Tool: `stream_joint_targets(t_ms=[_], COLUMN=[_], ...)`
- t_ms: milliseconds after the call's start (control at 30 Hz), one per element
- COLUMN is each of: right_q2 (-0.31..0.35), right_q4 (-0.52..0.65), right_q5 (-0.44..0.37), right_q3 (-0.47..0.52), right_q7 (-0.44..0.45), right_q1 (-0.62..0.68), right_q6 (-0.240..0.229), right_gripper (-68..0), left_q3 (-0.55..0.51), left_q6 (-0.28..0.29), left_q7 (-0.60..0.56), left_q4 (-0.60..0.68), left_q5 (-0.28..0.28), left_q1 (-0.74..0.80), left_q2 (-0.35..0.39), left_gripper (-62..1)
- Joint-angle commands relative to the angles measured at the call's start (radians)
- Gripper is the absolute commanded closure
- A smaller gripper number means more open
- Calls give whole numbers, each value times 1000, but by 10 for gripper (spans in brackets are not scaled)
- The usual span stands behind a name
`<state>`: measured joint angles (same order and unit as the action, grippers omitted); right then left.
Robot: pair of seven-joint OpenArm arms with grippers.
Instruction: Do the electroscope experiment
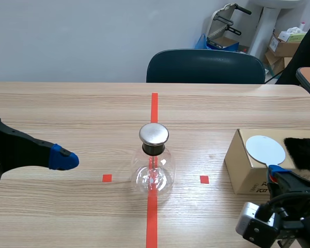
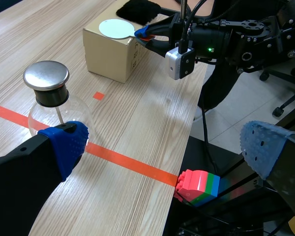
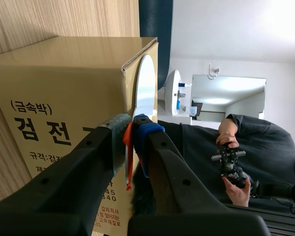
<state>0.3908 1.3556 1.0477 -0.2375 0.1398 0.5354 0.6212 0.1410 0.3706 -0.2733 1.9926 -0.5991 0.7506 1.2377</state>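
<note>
The electroscope, a round glass flask [image 1: 154,173] with a metal cap [image 1: 154,134], stands on the red tape line at the table's middle. In the left wrist view the flask [image 2: 56,115] is just beyond one pad of my left gripper [image 2: 162,147], which is open and holds nothing. On a cardboard box [image 1: 243,168] at the right lie a white disc [image 1: 266,149] and a black fur cloth [image 1: 302,154]. My right gripper [image 3: 130,132] is shut on the disc's orange handle [image 3: 128,162], with the disc [image 3: 145,88] flat on the box top.
A dark chair [image 1: 205,66] stands behind the table's far edge. Off the table's near edge, below it, sits a small stack of coloured bricks [image 2: 199,186]. A person holding a controller [image 3: 233,164] shows past the box in the right wrist view.
</note>
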Motion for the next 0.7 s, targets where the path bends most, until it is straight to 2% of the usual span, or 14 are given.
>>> stream_joint_targets(t_ms=[0,433,567,667], right_q2=[14,14,14,14], right_q4=[14,14,14,14], right_q5=[0,0,0,-2], right_q3=[7,7,7,7], right_q7=[-7,-7,-7,-8], right_q1=[-6,-6,-6,-6], right_q6=[7,7,7,7], right_gripper=[-11,-11,-11,-11], left_q3=[-2,-2,-2,-2], left_q6=[5,3,-37,-43], left_q7=[-14,-14,-12,-10], left_q4=[24,23,21,12], left_q5=[-3,-3,-3,-3], left_q1=[2,2,2,2], left_q2=[-4,-5,-5,-5], left_gripper=[-623,-623,-623,-623])
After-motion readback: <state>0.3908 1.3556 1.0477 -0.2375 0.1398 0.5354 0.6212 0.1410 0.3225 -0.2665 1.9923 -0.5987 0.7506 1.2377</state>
